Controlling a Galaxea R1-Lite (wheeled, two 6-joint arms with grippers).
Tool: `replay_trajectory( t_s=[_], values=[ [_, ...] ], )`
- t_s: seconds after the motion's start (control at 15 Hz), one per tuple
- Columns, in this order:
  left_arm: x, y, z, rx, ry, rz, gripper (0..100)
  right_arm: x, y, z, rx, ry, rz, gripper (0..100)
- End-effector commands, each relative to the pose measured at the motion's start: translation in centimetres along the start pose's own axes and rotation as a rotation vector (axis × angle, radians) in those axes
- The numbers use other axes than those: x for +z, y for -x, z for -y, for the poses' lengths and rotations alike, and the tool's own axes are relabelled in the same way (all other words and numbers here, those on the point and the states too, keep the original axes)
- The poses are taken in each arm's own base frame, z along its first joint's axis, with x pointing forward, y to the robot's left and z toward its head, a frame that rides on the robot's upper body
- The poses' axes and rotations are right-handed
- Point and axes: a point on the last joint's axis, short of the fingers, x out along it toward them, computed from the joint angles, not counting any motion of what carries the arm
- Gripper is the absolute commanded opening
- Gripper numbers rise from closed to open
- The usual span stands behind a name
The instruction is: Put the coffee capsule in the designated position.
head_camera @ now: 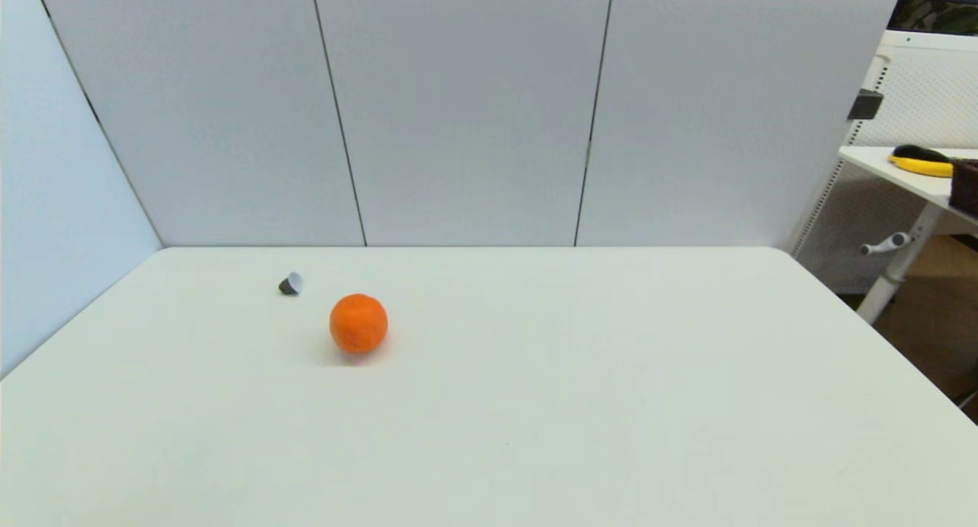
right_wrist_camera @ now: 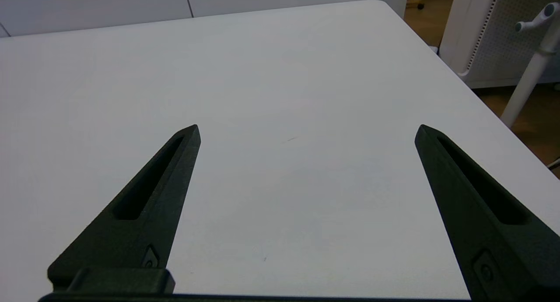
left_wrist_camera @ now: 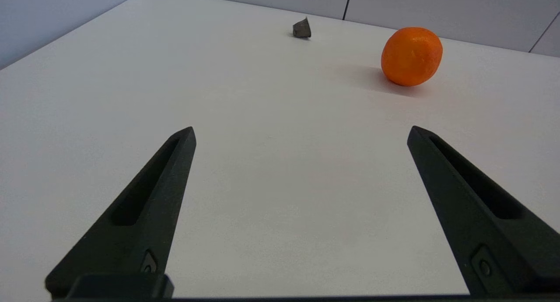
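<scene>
Right now the coffee capsule (head_camera: pixel 290 284) lies on its side on the white counter (head_camera: pixel 535 405), toward my left and near the far edge, its pale flat end turned to my right. Near it, a little closer to me and to its right, sits an orange ball (head_camera: pixel 358 323); the two are apart, not touching. My left gripper (left_wrist_camera: pixel 301 133) hovers low over bare counter with its jaws spread wide and nothing between them; from its wrist camera the capsule (left_wrist_camera: pixel 302 28) and the ball (left_wrist_camera: pixel 411 56) both lie well ahead of the fingertips. My right gripper (right_wrist_camera: pixel 307 131) is over the right part of the counter, jaws likewise wide apart and holding nothing.
</scene>
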Motion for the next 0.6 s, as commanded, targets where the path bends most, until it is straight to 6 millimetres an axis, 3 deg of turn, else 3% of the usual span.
replay_trajectory(
  t_s=[0.07, 0.6],
  values=[
    [0.01, -0.01, 0.0, 0.001, 0.001, 0.0, 100, -0.04, -0.02, 0.0, -0.001, 0.0, -0.002, 100],
    [0.01, -0.01, 0.0, 0.001, 0.001, 0.0, 100, -0.04, -0.02, 0.0, -0.001, 0.0, -0.002, 100]
  ],
)
